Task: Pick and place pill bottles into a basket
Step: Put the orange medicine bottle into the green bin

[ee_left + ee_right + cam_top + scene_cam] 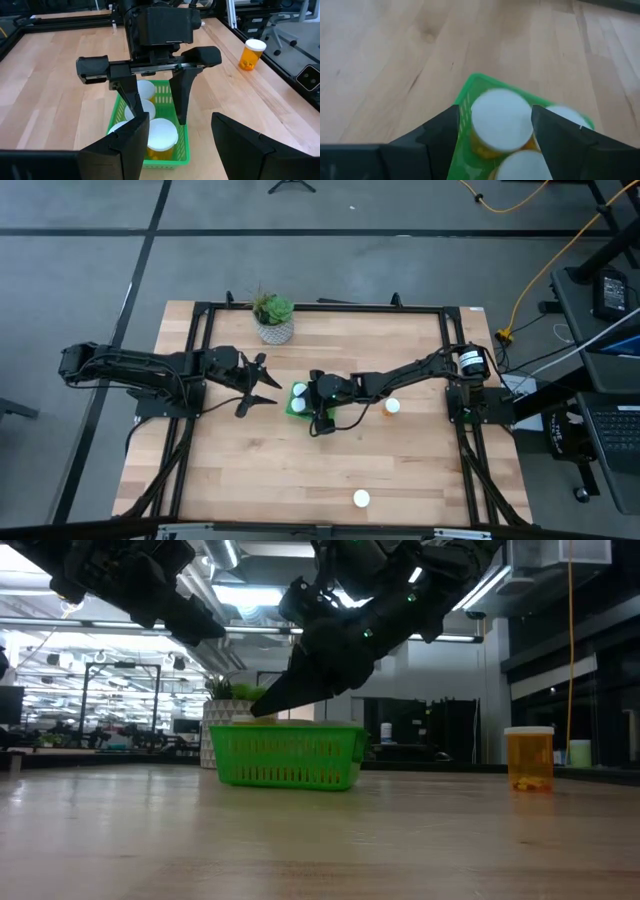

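Bright green basket (176,155), orange white-capped pill bottles (251,54), black pincers, pale wood table (260,470).

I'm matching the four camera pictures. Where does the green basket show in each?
High: green basket, table centre, mostly under the right hand.
Low: left of centre.
Left wrist: lower middle.
Right wrist: lower middle.
Shared landmark: white-capped pill bottles inside it.
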